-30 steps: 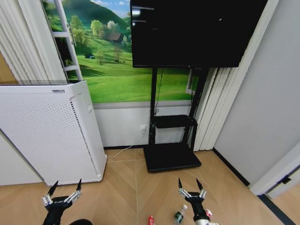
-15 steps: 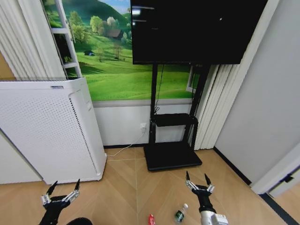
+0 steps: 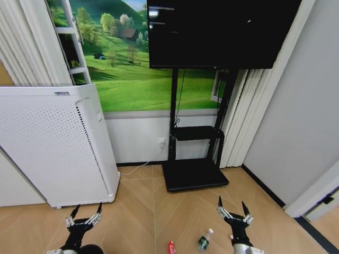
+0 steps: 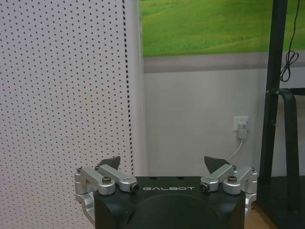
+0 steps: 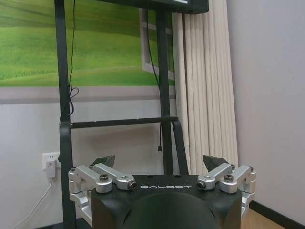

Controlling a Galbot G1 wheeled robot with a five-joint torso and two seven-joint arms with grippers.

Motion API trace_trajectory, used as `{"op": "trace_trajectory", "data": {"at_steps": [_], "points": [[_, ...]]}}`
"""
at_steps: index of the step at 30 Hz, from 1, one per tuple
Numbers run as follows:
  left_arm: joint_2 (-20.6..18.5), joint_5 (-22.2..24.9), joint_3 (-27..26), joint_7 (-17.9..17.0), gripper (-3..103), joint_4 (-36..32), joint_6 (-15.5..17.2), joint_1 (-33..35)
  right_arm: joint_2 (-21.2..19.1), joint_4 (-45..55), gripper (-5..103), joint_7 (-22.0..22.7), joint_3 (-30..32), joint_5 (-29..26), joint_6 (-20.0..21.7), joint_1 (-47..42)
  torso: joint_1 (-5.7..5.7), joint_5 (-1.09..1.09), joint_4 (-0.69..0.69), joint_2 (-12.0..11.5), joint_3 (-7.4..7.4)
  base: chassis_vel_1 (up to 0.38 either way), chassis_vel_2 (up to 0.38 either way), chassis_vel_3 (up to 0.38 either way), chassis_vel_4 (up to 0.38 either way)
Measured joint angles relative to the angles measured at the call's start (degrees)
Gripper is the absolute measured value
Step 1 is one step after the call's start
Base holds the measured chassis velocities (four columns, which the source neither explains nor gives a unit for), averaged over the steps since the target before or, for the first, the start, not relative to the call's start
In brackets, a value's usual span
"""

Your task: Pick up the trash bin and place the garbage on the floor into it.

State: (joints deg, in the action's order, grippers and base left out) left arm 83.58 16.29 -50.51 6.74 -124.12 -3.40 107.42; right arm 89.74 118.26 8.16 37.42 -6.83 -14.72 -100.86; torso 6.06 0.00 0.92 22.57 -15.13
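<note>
At the lower edge of the head view, both grippers are held low above the floor (image 3: 143, 206), and nothing is carried by either. The left gripper (image 3: 83, 219) is seen with its fingers spread apart, and the right gripper (image 3: 233, 211) is spread in the same way. Between them, a small clear bottle (image 3: 204, 241) and a red wrapper (image 3: 170, 247) are lying on the wood, near each other but apart. A dark rounded edge under the left gripper is perhaps the trash bin (image 3: 90, 250), but this cannot be told surely. The task is judged to be at its beginning, with nothing grasped yet. For the next move, the bin must be found and taken first; a lower look is needed
</note>
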Motion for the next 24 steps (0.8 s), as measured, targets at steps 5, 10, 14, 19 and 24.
{"op": "trace_trajectory", "data": {"at_steps": [5,10,14,19,24], "points": [[1.0,-0.1,-0.2,0.3,98,-2.8,-0.2,0.3,-2.1,-1.5,100,-3.4,0.2,0.4,-1.3,0.1,-0.34,0.01,0.01,-1.0,0.66,0.000,0.000,0.000,0.000],[1.0,-0.2,-0.2,0.3,100,-5.4,0.3,1.0,-1.8,-2.4,100,-4.4,-1.4,1.0,-1.8,1.0,-0.82,0.00,0.00,-2.4,1.55,0.000,0.000,0.000,0.000],[0.9,-0.6,-0.6,0.3,100,-6.7,0.6,1.3,-1.8,-2.7,100,-5.0,-2.0,2.6,-1.8,0.6,-1.14,-0.01,0.01,-3.3,2.15,0.000,0.000,0.000,0.000],[1.2,-1.1,-0.4,0.3,100,-8.0,0.9,1.8,-2.4,-3.3,100,-5.2,-2.2,3.8,-1.9,0.4,-1.47,0.00,0.01,-4.3,2.88,0.000,0.000,0.000,0.000],[1.3,-1.6,-0.2,0.2,101,-8.7,1.1,2.1,-2.5,-3.4,100,-5.4,-2.8,3.5,-2.0,0.3,-1.77,0.00,0.00,-5.3,3.57,0.000,0.000,0.000,0.000]]}}
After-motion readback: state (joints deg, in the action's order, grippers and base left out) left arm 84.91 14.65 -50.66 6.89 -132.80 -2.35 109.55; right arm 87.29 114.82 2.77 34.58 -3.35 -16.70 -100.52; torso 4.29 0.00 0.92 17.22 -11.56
